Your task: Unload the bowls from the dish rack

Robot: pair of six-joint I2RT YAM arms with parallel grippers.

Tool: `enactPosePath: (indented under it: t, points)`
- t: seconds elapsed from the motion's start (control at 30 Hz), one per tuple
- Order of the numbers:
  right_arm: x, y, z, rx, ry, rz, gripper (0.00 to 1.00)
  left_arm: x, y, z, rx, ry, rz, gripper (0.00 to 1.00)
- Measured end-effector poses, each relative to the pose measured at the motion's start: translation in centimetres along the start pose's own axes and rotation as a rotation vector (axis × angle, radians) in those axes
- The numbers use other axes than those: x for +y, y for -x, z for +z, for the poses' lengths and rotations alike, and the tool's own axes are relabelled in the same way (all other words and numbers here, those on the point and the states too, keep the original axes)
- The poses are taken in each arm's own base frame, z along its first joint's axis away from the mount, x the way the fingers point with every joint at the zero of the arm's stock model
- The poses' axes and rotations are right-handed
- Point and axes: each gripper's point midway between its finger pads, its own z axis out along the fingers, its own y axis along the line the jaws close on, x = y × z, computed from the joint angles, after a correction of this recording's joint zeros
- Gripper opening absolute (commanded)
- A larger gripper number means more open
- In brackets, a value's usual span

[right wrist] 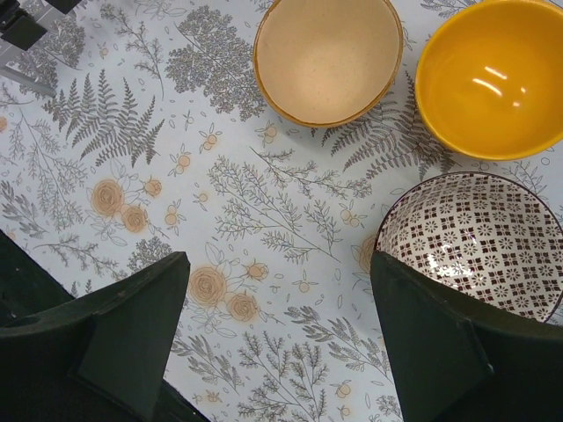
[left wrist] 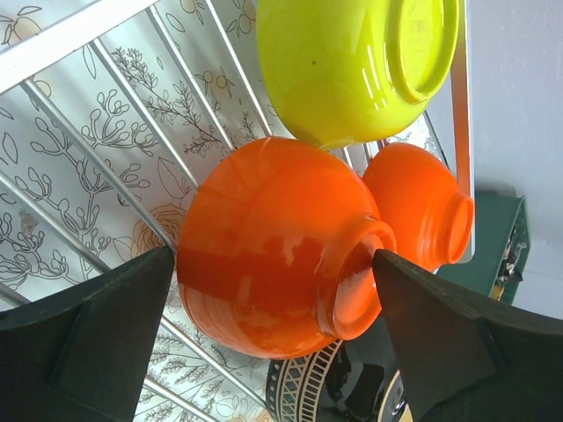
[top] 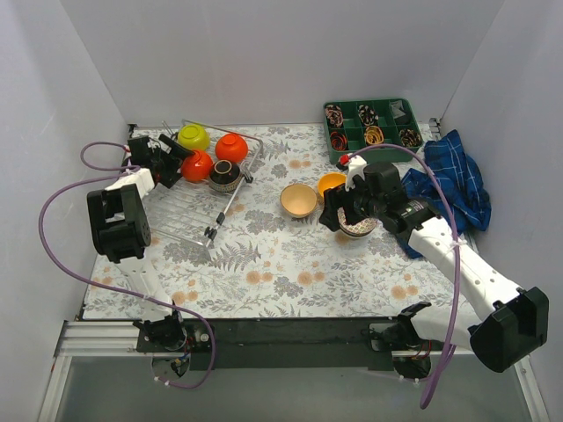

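The silver wire dish rack (top: 189, 220) stands at the left and shows under the bowls in the left wrist view (left wrist: 62, 40). In it are a lime green bowl (top: 193, 136), two red-orange bowls (top: 231, 148) and a dark patterned bowl (top: 226, 176). My left gripper (top: 176, 160) straddles the nearer red-orange bowl (left wrist: 264, 229), standing upside down, with both fingers still wide open around it (left wrist: 273, 255). A beige bowl (right wrist: 327, 57), a yellow-orange bowl (right wrist: 493, 75) and a brown-and-white patterned bowl (right wrist: 479, 242) stand on the table. My right gripper (right wrist: 281, 334) is open and empty just left of the patterned bowl.
A green compartment tray (top: 369, 102) with small items stands at the back right. A blue checked cloth (top: 449, 180) lies at the right edge. White walls close in the table on three sides. Purple cables loop beside both arms.
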Motion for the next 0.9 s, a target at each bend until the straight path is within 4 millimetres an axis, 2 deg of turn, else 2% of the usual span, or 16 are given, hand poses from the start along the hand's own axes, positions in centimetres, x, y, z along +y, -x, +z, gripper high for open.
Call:
enactPosePath:
  t: [0.1,0.17,0.27,0.63,0.9]
  points:
    - [0.1,0.1,-0.1,-0.006,0.003,-0.002,0.92,0.0,-0.1,-0.1,-0.001,-0.001,-0.014,0.84]
    - [0.1,0.1,-0.1,-0.006,0.003,-0.002,0.92,0.0,-0.1,-0.2,-0.001,0.000,-0.030,0.69]
    - [0.1,0.1,-0.1,-0.007,0.003,-0.002,0.92,-0.2,0.1,-0.7,-0.008,-0.002,-0.059,0.58]
    - [0.3,0.8,-1.0,-0.041,0.002,-0.018,0.91,-0.8,0.3,-2.1,-0.013,0.010,-0.075,0.34]
    - [0.2,0.8,-1.0,-0.040,0.002,-0.045,0.91,-0.3,-0.2,-4.4,-0.024,0.056,-0.032,0.25]
